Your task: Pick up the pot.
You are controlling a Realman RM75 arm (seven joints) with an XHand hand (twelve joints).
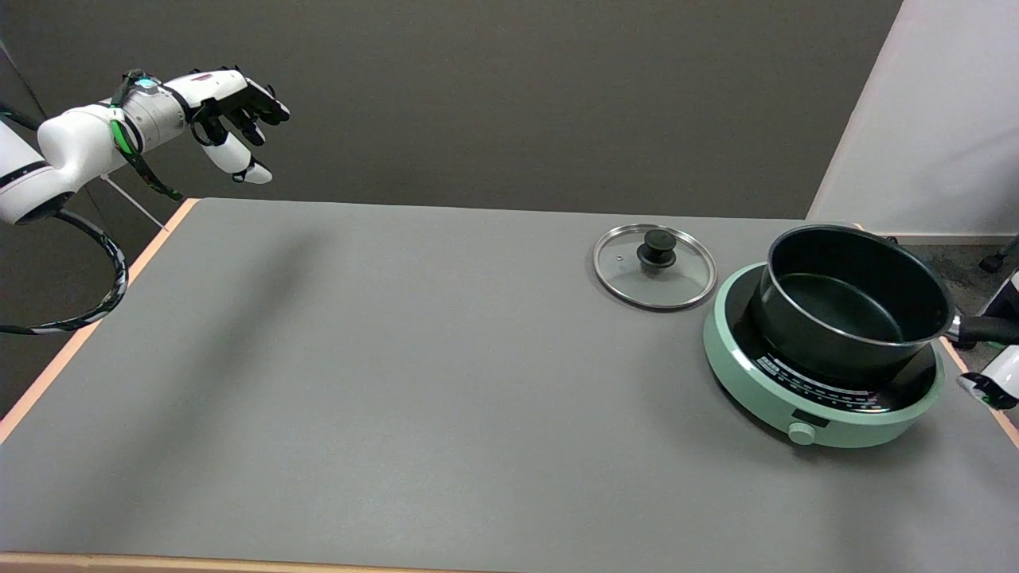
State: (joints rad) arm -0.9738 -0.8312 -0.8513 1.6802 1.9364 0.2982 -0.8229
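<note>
The green cooker [824, 382] is sitting at the right end of the grey table [398, 382], and everything else is placed here from it. On its nearest wall a round knob [802, 433] is facing the camera, with a band of small markings running along the black top just behind it. The black pot [856, 306] is resting upright on the cooker's top, slightly toward the far right of it. The pot is standing uncovered and is showing only its dark inner floor and walls. Its black handle [987, 329] is sticking out past the cooker's right rim, toward the picture's edge.

Just right of the cooker, at the frame's border, part of the right hand [991, 382] is showing as white and black pieces close under the handle. Whether its fingers are apart or closing on the handle I cannot tell, since most of it is cut off.

Just left of the cooker and a little farther back, the glass lid [654, 267] is lying flat on the table, knob up, close to the cooker's rim but apart from it.

Far left of the cooker, above the table's far corner, the left hand [231, 111] is hanging in the air.
</note>
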